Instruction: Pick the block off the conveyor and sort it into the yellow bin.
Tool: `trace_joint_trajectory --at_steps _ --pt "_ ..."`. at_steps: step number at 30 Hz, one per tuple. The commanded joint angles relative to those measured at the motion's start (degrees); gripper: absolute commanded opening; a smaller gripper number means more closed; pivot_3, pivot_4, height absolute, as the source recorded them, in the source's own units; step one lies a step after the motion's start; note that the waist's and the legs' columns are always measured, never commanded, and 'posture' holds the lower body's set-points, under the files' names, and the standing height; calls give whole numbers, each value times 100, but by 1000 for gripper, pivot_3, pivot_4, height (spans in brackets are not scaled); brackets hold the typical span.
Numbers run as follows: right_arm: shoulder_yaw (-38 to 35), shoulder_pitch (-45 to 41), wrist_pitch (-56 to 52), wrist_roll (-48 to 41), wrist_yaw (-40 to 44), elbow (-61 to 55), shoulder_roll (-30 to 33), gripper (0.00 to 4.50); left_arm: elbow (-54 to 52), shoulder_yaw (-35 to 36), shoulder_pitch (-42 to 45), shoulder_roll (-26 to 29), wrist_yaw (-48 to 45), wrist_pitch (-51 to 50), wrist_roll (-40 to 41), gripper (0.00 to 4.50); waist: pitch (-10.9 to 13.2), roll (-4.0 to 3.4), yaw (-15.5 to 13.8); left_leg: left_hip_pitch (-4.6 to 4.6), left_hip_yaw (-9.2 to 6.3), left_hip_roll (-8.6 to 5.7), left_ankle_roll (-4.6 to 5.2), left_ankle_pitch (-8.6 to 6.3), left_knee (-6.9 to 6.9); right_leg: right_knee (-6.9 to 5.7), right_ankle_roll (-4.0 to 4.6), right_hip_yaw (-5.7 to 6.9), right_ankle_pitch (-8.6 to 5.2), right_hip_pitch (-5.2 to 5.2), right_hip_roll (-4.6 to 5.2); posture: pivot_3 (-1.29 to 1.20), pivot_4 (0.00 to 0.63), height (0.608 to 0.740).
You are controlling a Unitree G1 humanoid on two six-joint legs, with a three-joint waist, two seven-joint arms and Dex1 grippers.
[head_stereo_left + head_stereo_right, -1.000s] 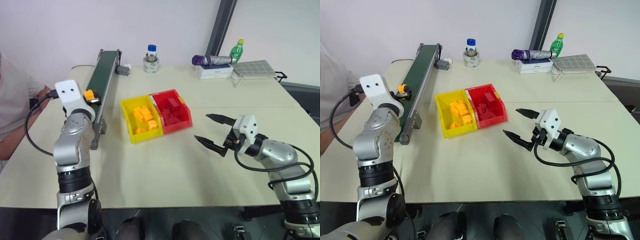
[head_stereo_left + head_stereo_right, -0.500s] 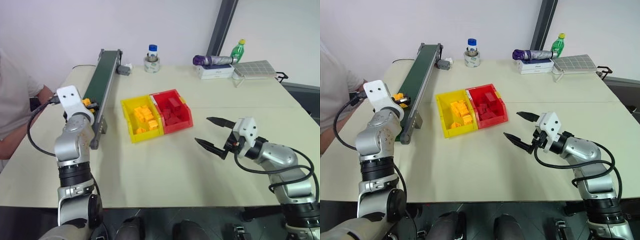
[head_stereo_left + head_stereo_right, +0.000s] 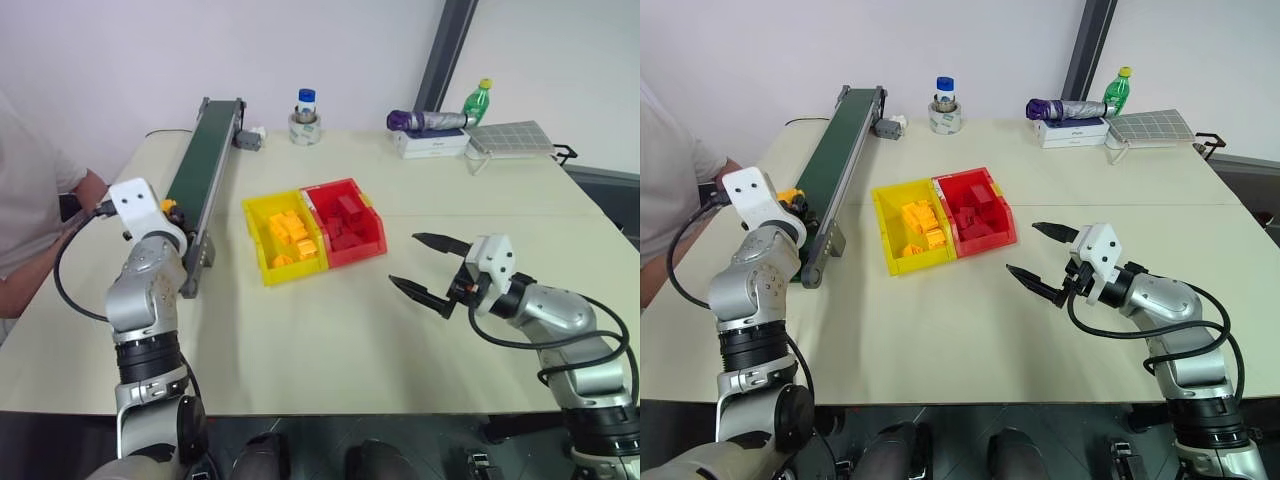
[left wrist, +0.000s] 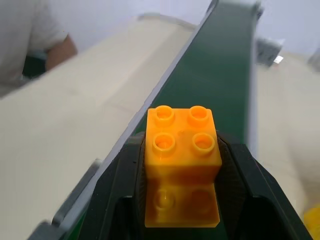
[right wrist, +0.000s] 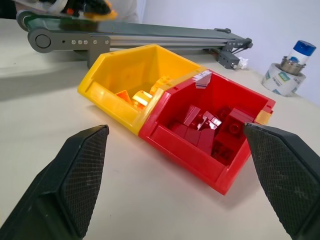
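Now left jaws clamped on the block (image 4: 183, 159) above the conveyor (image 4: 220, 80), right jaws wide apart.

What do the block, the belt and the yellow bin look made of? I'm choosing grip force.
The block: glossy orange plastic, with moulded studs and light glints.
The belt: likely matte dark green rubber or fabric, with a dull, even surface.
The yellow bin: smooth moulded plastic, with thin walls and a slight sheen.
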State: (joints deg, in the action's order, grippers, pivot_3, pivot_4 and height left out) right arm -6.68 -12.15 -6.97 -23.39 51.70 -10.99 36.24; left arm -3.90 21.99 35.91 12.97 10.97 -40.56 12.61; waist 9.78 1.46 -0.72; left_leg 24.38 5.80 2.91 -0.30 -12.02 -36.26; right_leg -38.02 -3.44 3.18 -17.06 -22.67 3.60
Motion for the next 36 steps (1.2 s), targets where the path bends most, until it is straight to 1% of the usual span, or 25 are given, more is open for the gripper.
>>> trace_joint_trajectory --at_steps 1,3,5,6,9,11,13,18,20,22,23,25,26,27,29,31,32,34,35,36 --pt "-146 -39 51 -84 -25 -192 32 4500 -656 -463 -123 268 -732 781 -33 1287 0 0 2 0 0 0 0 0 2 0 0 0 0 0 0 0 150 740" --pt "-168 -55 47 -96 -18 -175 47 4500 -859 -816 -276 401 -1403 1102 90 1287 0 -1 3 -1 1 1 0 0 3 0 1 0 0 -1 0 0 150 740" --pt "-186 -69 48 -104 -7 -155 58 4500 -1002 -1078 -362 460 -2137 1276 418 1287 0 -1 -6 -1 1 1 -1 0 4 0 2 0 -1 -1 1 0 150 740" --pt "-208 -90 36 -122 -15 -138 55 4500 -996 -1175 -357 470 -2352 1263 519 1287 0 -1 -6 -2 1 1 -1 0 2 0 2 0 -1 0 2 0 150 740" --pt "-267 -185 -12 -198 -69 -116 18 4500 -764 -1600 -262 634 -2841 1331 386 1287 0 -1 3 -1 2 0 0 0 0 1 4 -1 0 0 6 0 150 740" --pt "-336 -274 -112 -325 -182 -146 -49 4500 -607 -1788 -261 751 -3019 1363 263 1287 0 -2 28 -3 2 1 1 0 0 1 5 -3 0 0 5 0 150 740" --pt "-420 -340 -238 -471 -255 -210 -65 4500 -478 -1780 -289 719 -3087 1181 392 1287 0 -2 37 -4 2 3 1 0 1 0 6 -4 1 -2 2 0 150 740" --pt "-481 -294 -325 -547 -367 -335 -61 4500 -147 -1594 -219 397 -2996 1317 579 1287 0 -2 8 1 1 2 4 -1 3 1 5 -3 1 -5 1 0 150 740" --pt "-465 -244 -322 -530 -384 -366 -39 4500 -40 -1640 -207 268 -2970 1305 563 1287 0 -2 -4 4 1 2 6 -2 2 2 5 -3 1 -5 1 0 150 740" --pt "-451 -215 -329 -521 -402 -398 -28 4500 32 -1712 -212 229 -3018 1278 523 2347 0 -1 -2 4 1 0 6 -2 2 2 4 -1 1 -4 1 0 150 740" --pt "-443 -200 -330 -511 -407 -415 -24 4500 47 -1710 -208 196 -3014 1325 515 2742 0 -1 1 4 1 1 6 -2 1 2 4 -1 1 -5 0 0 150 740" --pt "-433 -171 -328 -494 -410 -439 -13 4500 70 -1701 -189 185 -2951 1415 434 3783 0 -1 2 3 1 1 6 -2 1 1 4 -1 1 -5 0 0 150 740" --pt "-432 -161 -333 -496 -413 -448 -12 4500 89 -1681 -173 193 -2934 1474 402 4218 0 -1 3 3 1 1 6 -2 0 1 4 -1 1 -4 0 0 150 740" --pt "-430 -155 -335 -496 -415 -453 -10 4500 101 -1650 -157 205 -2930 1542 384 4466 0 -1 10 3 1 1 6 -1 1 1 4 -1 1 -5 -1 0 150 740" --pt "-427 -135 -332 -497 -414 -462 -9 4500 32 -1570 -139 190 -2902 1770 370 4466 0 -1 10 2 1 2 5 -1 1 1 4 -1 1 -5 -2 0 150 740" --pt "-414 -136 -330 -489 -411 -464 -12 4500 -174 -1326 -128 109 -2924 1714 714 4466 0 -1 9 2 1 2 5 -1 1 1 4 -1 1 -5 -2 0 150 740" --pt "-408 -146 -332 -490 -413 -460 -18 4500 -310 -1139 -161 118 -2980 1519 1011 4466 0 -1 10 3 1 2 5 -1 1 1 4 -1 1 -5 -2 0 150 740" --pt "-402 -152 -322 -482 -416 -447 -27 4500 -605 -827 -366 284 -3268 1226 1559 4466 0 -1 25 3 1 2 5 -1 1 2 4 -2 1 -5 -1 0 150 740" --pt "-404 -149 -310 -479 -413 -431 -31 4500 -731 -696 -501 426 -3410 1126 1736 4466 0 -2 44 3 1 3 5 -1 3 1 4 -2 1 -5 -2 0 150 740" --pt "-407 -136 -297 -476 -408 -422 -35 4500 -843 -652 -675 665 -3580 1142 1721 4466 0 -2 54 1 1 3 5 -1 4 1 4 -2 1 -5 -2 0 150 740"
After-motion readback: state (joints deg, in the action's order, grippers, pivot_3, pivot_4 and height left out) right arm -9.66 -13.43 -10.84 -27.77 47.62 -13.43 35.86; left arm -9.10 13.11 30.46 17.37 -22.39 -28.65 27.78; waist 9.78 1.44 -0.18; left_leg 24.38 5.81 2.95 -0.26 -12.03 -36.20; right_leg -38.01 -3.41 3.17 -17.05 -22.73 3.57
